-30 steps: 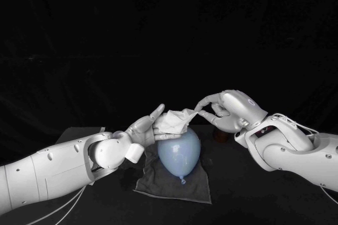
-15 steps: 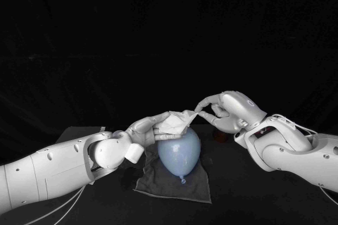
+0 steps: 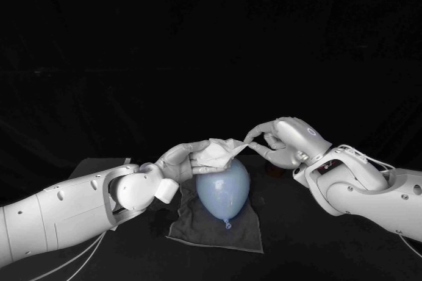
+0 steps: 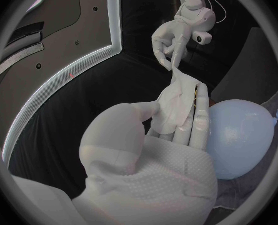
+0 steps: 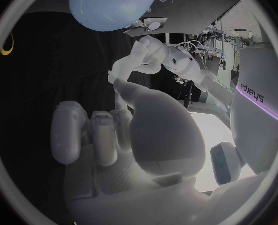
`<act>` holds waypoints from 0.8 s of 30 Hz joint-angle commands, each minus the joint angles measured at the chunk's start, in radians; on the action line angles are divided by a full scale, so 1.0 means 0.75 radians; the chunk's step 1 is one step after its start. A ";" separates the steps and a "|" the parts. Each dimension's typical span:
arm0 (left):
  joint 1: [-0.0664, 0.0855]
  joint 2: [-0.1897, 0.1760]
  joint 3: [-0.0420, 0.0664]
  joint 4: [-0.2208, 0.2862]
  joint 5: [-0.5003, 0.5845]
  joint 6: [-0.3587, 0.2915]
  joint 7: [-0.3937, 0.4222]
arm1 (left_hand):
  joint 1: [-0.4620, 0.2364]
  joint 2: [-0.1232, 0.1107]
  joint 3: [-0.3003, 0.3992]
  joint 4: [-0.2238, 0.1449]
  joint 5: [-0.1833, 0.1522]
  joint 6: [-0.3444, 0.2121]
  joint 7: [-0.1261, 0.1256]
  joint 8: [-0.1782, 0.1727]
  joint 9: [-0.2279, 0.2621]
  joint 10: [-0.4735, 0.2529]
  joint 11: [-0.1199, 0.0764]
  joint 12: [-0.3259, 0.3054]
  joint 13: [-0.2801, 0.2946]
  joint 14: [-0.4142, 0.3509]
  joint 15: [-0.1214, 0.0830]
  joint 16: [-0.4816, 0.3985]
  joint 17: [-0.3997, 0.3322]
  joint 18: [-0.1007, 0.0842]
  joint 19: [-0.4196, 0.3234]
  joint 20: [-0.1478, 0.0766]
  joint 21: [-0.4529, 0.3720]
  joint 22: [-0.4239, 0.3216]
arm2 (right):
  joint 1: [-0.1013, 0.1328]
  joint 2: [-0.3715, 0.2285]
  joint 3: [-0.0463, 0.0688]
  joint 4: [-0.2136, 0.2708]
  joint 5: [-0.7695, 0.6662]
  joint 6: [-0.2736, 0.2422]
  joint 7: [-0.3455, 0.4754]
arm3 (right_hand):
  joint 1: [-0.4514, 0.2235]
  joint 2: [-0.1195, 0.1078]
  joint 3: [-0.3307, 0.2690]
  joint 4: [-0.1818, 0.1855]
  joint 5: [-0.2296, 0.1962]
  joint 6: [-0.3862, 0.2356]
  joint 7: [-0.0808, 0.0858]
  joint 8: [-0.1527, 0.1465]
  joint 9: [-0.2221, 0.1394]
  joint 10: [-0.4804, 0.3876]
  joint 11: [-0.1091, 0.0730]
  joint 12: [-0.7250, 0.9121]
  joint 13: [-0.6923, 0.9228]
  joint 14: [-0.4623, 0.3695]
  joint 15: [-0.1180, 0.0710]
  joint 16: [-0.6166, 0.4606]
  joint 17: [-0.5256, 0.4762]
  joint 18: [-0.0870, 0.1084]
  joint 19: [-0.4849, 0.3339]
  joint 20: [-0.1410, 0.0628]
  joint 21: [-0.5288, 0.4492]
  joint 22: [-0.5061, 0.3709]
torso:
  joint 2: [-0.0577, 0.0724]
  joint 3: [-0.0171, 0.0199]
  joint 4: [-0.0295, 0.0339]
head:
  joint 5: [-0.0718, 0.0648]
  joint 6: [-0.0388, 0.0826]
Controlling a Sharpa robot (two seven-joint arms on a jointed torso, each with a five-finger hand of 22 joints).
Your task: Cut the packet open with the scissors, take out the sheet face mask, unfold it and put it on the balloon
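Curled in now, left robot hand [image 3: 179, 163] grips mask [image 3: 218, 153], right robot hand [image 3: 278, 143] pinches it above balloon [image 3: 222, 188] on cloth [image 3: 195, 227].

The balloon [image 3: 222, 189] has smooth, faintly glossy rubber skin. At its 12 o'clock the sheet face mask [image 3: 218, 152] looks soft, crumpled and matt. The grey cloth [image 3: 244, 232] beneath, reaching to 6 o'clock, is matt and woven, on a matt black tabletop [image 3: 338, 250]. The left hand [image 3: 180, 162] and right hand [image 3: 282, 144] look satin silver, the left palm finely dimpled
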 commanded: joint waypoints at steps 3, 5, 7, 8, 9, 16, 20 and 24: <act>0.001 -0.002 0.001 0.001 0.012 0.014 0.026 | -0.046 -0.006 0.018 0.016 0.003 -0.011 0.059 -0.003 0.001 -0.008 0.012 -0.012 -0.002 -0.017 0.008 -0.013 -0.005 0.012 -0.018 0.002 -0.001 -0.001 | -0.009 -0.010 0.000 -0.005 -0.050 0.028 -0.033 | -0.009 0.001 0.007 0.000 0.004 0.006 -0.001 0.007 0.041 0.105 -0.001 0.001 0.293 0.139 -0.009 0.009 0.351 -0.007 0.027 0.001 -0.003 0.267 | 0.001 0.0011 -0.0008 | -0.007 -0.004; 0.001 -0.003 0.001 0.001 0.012 0.014 0.024 | -0.068 -0.008 0.020 0.032 0.003 -0.016 0.063 -0.007 0.000 -0.017 0.016 -0.013 -0.002 -0.024 0.011 -0.014 -0.006 0.012 -0.022 0.004 -0.001 -0.001 | -0.011 -0.012 0.000 -0.007 -0.053 0.027 -0.035 | -0.009 0.001 0.007 0.000 0.004 0.006 -0.001 0.007 0.041 0.105 -0.001 0.001 0.293 0.139 -0.009 0.009 0.351 -0.007 0.027 0.001 -0.003 0.267 | 0.001 0.0012 -0.0008 | -0.009 -0.004; 0.001 -0.003 0.001 0.001 0.013 0.015 0.022 | -0.080 -0.015 0.020 0.039 0.003 -0.018 0.064 -0.009 0.000 -0.021 0.017 -0.012 -0.002 -0.027 0.012 -0.014 -0.007 0.012 -0.024 0.004 -0.001 -0.001 | -0.013 -0.014 0.000 -0.008 -0.056 0.026 -0.037 | -0.009 0.001 0.007 0.000 0.004 0.006 -0.001 0.007 0.041 0.105 -0.001 0.001 0.293 0.139 -0.009 0.009 0.351 -0.007 0.027 0.001 -0.003 0.267 | 0.001 0.0013 -0.0007 | -0.010 -0.004; 0.001 -0.003 0.001 0.001 0.013 0.016 0.020 | -0.086 -0.019 0.018 0.044 0.002 -0.018 0.064 -0.009 0.000 -0.022 0.018 -0.012 -0.002 -0.028 0.012 -0.014 -0.007 0.012 -0.024 0.005 -0.001 -0.001 | -0.014 -0.015 0.000 -0.008 -0.057 0.026 -0.038 | -0.009 0.001 0.007 0.000 0.004 0.006 -0.001 0.007 0.041 0.105 -0.001 0.001 0.293 0.139 -0.009 0.009 0.351 -0.007 0.027 0.001 -0.003 0.267 | 0.000 0.0013 -0.0007 | -0.011 -0.005; 0.001 -0.003 0.001 0.001 0.013 0.017 0.017 | -0.091 -0.022 0.016 0.048 0.002 -0.018 0.064 -0.009 0.000 -0.023 0.018 -0.012 -0.002 -0.029 0.013 -0.013 -0.008 0.012 -0.025 0.005 -0.001 -0.001 | -0.015 -0.016 0.000 -0.009 -0.059 0.025 -0.039 | -0.009 0.001 0.007 0.000 0.004 0.006 -0.001 0.008 0.042 0.107 -0.001 0.005 0.295 0.139 -0.009 0.009 0.351 -0.007 0.028 0.001 -0.001 0.268 | 0.000 0.0015 -0.0007 | -0.011 -0.005; 0.001 -0.005 0.001 0.001 0.003 0.009 -0.005 | -0.120 -0.059 -0.036 0.083 0.003 -0.011 0.058 -0.009 0.004 -0.024 0.015 -0.009 -0.001 -0.029 0.011 -0.009 -0.009 0.013 -0.024 0.005 0.002 0.000 | -0.019 -0.022 0.000 -0.011 -0.066 0.010 -0.044 | -0.009 0.001 0.007 0.000 0.004 0.006 -0.001 0.008 0.042 0.107 -0.001 0.005 0.295 0.139 -0.009 0.009 0.351 -0.007 0.028 0.001 -0.001 0.268 | 0.001 0.0011 0.0004 | -0.013 -0.011; 0.001 -0.007 0.001 0.002 -0.011 0.001 -0.015 | -0.084 -0.041 -0.023 0.058 0.003 -0.008 0.053 -0.007 0.007 -0.020 0.010 -0.007 0.000 -0.026 0.008 -0.006 -0.008 0.013 -0.022 0.004 0.003 0.000 | -0.020 -0.025 0.000 -0.011 -0.067 0.007 -0.046 | -0.009 0.001 0.007 0.000 0.004 0.006 -0.001 0.008 0.042 0.107 -0.001 0.005 0.295 0.139 -0.009 0.009 0.351 -0.007 0.028 0.001 -0.001 0.268 | 0.001 0.0010 0.0002 | -0.014 -0.013; 0.001 -0.008 0.001 0.003 -0.017 -0.006 -0.019 | -0.079 -0.033 -0.022 0.059 0.003 -0.008 0.056 -0.007 0.008 -0.020 0.012 -0.008 -0.001 -0.027 0.008 -0.007 -0.009 0.013 -0.021 0.004 0.003 0.000 | -0.020 -0.026 0.000 -0.011 -0.067 0.009 -0.047 | -0.009 0.001 0.007 0.000 0.004 0.006 -0.001 0.008 0.042 0.107 -0.001 0.005 0.295 0.139 -0.009 0.009 0.351 -0.007 0.028 0.001 -0.001 0.268 | 0.001 0.0012 0.0005 | -0.013 -0.015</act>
